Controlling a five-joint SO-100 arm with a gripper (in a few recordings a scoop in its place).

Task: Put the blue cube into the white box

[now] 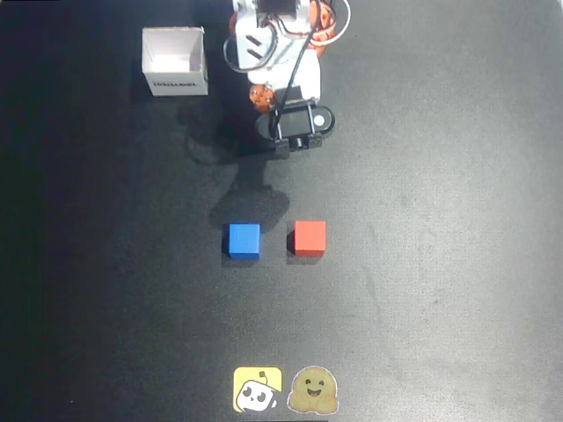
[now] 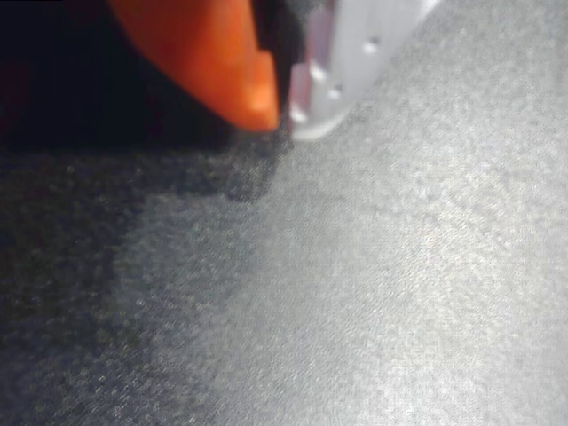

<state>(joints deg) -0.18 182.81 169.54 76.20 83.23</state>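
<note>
Blue cube [image 1: 244,239] sits untouched on the dark worktop [image 1: 440,264], just below centre in the overhead view, with the red cube [image 1: 310,237] close by at its 3 o'clock, a gap between them. Nothing of the task looks done: grasp, carry and drop all remain. Farther up, the hand [image 2: 286,106] appears closed and empty, folded near the arm's base. White box [image 1: 175,61] waits at 11 o'clock, empty.
</note>
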